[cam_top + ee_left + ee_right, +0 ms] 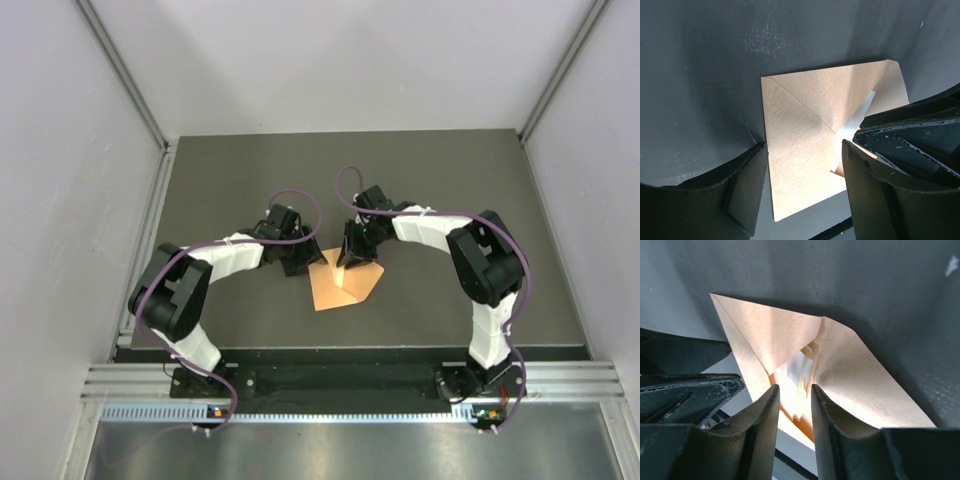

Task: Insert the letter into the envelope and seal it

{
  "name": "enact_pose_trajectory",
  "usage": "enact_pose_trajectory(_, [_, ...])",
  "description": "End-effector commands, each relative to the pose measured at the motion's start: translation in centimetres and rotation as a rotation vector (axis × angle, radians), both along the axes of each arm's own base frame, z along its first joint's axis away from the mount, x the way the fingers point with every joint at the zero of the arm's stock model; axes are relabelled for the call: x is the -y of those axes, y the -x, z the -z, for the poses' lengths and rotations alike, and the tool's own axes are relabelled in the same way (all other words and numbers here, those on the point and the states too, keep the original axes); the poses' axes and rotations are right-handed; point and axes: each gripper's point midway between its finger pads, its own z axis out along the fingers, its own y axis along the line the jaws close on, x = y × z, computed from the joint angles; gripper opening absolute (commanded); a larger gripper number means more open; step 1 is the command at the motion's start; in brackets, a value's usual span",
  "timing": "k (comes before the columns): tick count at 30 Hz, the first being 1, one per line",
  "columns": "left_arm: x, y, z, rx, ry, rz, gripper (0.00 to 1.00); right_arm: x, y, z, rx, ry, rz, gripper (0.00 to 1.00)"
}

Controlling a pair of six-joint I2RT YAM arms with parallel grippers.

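The orange envelope [345,285] lies on the dark table between both arms, its flap [765,335] raised and its mouth gaping. The pale letter [796,374] shows inside that mouth, partly tucked in; in the left wrist view it is a bright sliver [856,121]. My right gripper [795,389] hangs right over the mouth. Its jaws stand a narrow gap apart, with the letter's edge in line with the gap and not pinched. My left gripper [804,150] is open, straddling the envelope's [800,150] left edge without gripping it. From above, the left gripper [303,262] and right gripper [352,260] sit close together.
White walls enclose the dark table [250,180] on three sides. The two grippers nearly touch over the envelope: the right one fills the right side of the left wrist view [912,140], the left one the left side of the right wrist view [685,390].
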Motion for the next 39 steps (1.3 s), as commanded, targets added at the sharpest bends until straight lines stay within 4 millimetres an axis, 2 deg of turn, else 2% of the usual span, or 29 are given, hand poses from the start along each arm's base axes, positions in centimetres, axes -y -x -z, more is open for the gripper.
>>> enact_pose_trajectory(1, [0.2,-0.6,0.3,0.022,-0.002,-0.006,0.66,-0.9,-0.6,-1.3,0.034,-0.064,-0.012,0.30])
enact_pose_trajectory(7, [0.2,-0.8,0.4,0.024,-0.006,-0.010,0.66,-1.5,-0.7,-0.5,0.004,-0.079,-0.013,0.25])
enact_pose_trajectory(16, [0.4,-1.3,0.3,0.030,-0.011,-0.005,0.66,-0.2,-1.1,0.5,0.021,0.002,-0.014,0.22])
enact_pose_trajectory(19, [0.4,-1.4,0.4,0.030,-0.012,-0.002,0.66,-1.3,-1.4,0.3,0.032,-0.045,-0.045,0.11])
enact_pose_trajectory(20, [0.4,-1.5,0.4,0.031,-0.013,-0.001,0.66,-1.7,-1.2,0.3,0.019,-0.072,-0.059,0.02])
enact_pose_trajectory(21, [0.4,-1.5,0.5,0.028,-0.016,0.000,0.66,-1.9,-1.2,0.2,0.021,-0.083,-0.068,0.00])
enact_pose_trajectory(28, [-0.2,-2.0,0.8,0.033,-0.054,-0.018,0.65,-1.0,-1.1,-1.4,0.110,-0.061,-0.167,0.00])
enact_pose_trajectory(34, [-0.6,-2.4,0.7,0.043,-0.061,-0.024,0.65,0.4,0.5,-1.8,0.082,-0.033,-0.238,0.00])
enact_pose_trajectory(37, [-0.4,-2.4,0.7,0.043,-0.050,-0.018,0.65,0.7,0.7,-1.7,0.072,-0.023,-0.244,0.00])
enact_pose_trajectory(39, [0.0,-2.3,0.6,0.040,-0.030,-0.010,0.65,0.1,0.5,-2.0,0.084,-0.053,-0.254,0.00])
